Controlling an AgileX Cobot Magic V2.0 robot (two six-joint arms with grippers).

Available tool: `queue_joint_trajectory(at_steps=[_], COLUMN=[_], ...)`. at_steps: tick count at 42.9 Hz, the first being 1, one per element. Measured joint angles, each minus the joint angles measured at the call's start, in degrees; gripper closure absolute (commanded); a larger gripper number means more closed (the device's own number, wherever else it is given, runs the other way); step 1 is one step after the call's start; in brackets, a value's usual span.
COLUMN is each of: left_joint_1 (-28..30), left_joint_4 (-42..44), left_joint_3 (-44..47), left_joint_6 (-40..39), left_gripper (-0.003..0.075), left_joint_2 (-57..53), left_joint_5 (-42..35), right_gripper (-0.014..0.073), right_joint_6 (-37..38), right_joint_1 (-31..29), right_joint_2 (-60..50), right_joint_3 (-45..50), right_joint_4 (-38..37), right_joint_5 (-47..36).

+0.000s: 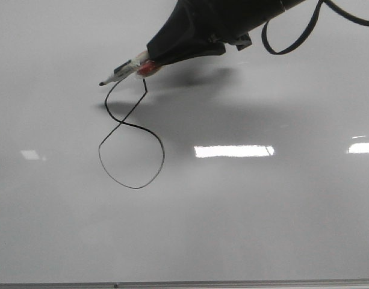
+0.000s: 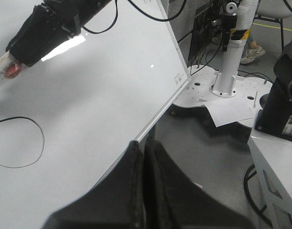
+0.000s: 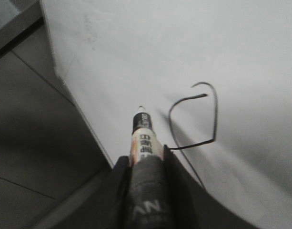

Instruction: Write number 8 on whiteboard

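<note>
The whiteboard fills the front view. The number 8 is a thin black line on it, with a small pointed upper loop and a larger round lower loop. My right gripper comes in from the top and is shut on a marker, whose tip points left beside the upper loop. In the right wrist view the marker sticks out of the gripper next to the upper loop. My left gripper is shut and empty over the whiteboard's edge.
A thin grey frame runs along the board's near edge. A black cable hangs from the right arm. Past the board's side stand a white pedestal base, a sheet of paper and black equipment.
</note>
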Motion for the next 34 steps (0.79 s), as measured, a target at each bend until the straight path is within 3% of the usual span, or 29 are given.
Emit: queue_joint_trajectory(at_steps=[6,10,15,21,24,28,34], left_joint_1=[0.00,0.00,0.00,0.00,0.00,0.00,0.00], left_joint_4=[-0.37,-0.58,0.36,2.00,2.15,2.15,2.15], left_joint_3=[0.00,-0.18,-4.01,-10.46,-13.71,-16.58,-18.65], left_joint_6=[0.00,0.00,0.00,0.13,1.22,2.48,3.74], left_gripper=[0.0741,0.0740,0.0720,0.0537,0.0394,0.0275,0.0262], left_joint_2=[0.00,0.00,2.33,8.41,12.01,16.41,22.49], left_joint_5=[-0.66,-0.98,5.68,14.21,16.09,17.47,18.34], right_gripper=[0.0655,0.0655,0.0655,0.0655,0.0655,0.0655,0.0655], right_joint_6=[-0.48,-0.58,-0.58,-0.05,0.86,2.01,2.40], right_joint_1=[0.60,2.34,5.88,11.65,14.54,18.50,23.70], right_joint_2=[-6.33,-10.52,-13.67,-15.75,-16.16,-16.29,-16.29], right_joint_3=[-0.25,-0.49,-0.49,-0.49,-0.49,-0.49,-0.49], right_joint_4=[-6.15,-16.04,-27.86,-33.07,-33.58,-33.80,-33.80], right_joint_5=[4.01,7.13,12.55,17.43,17.94,17.44,15.83])
